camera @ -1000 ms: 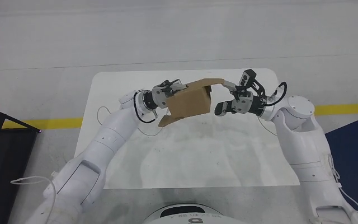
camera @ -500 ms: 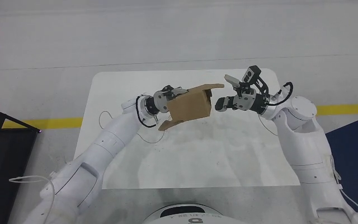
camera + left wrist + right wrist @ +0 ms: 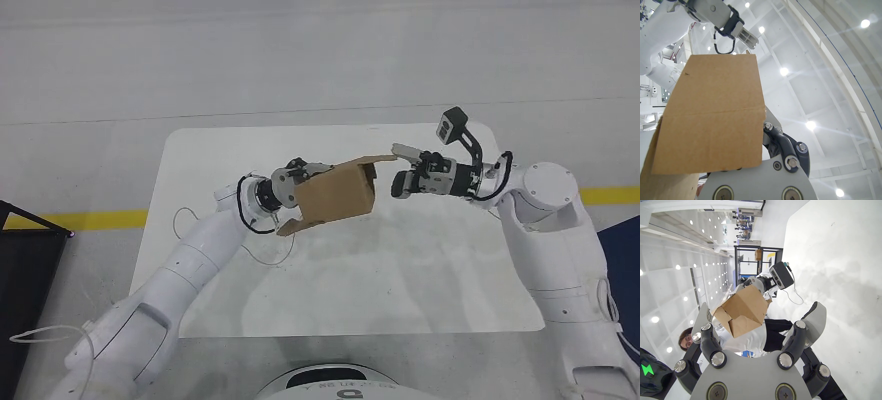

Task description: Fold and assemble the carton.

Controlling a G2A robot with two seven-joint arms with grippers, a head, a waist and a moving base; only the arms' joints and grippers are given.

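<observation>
Brown cardboard carton (image 3: 338, 190), top view: held above the white table (image 3: 200, 250) by the left gripper (image 3: 296, 180), clamped on 1 end; right gripper (image 3: 402, 168) just beside the opposite end. Left wrist view: carton (image 3: 715, 106) lies against that gripper. Right wrist view: 2 fingers (image 3: 817, 315) spread wide, carton (image 3: 744, 311) beyond them, untouched.

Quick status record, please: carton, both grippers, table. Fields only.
carton: brown cardboard, partly folded, held above the table
left gripper: shut on the carton's end away from the other arm
right gripper: open, at the carton's opposite end, close to a raised flap; contact cannot be told
table: white, beneath the carton
</observation>
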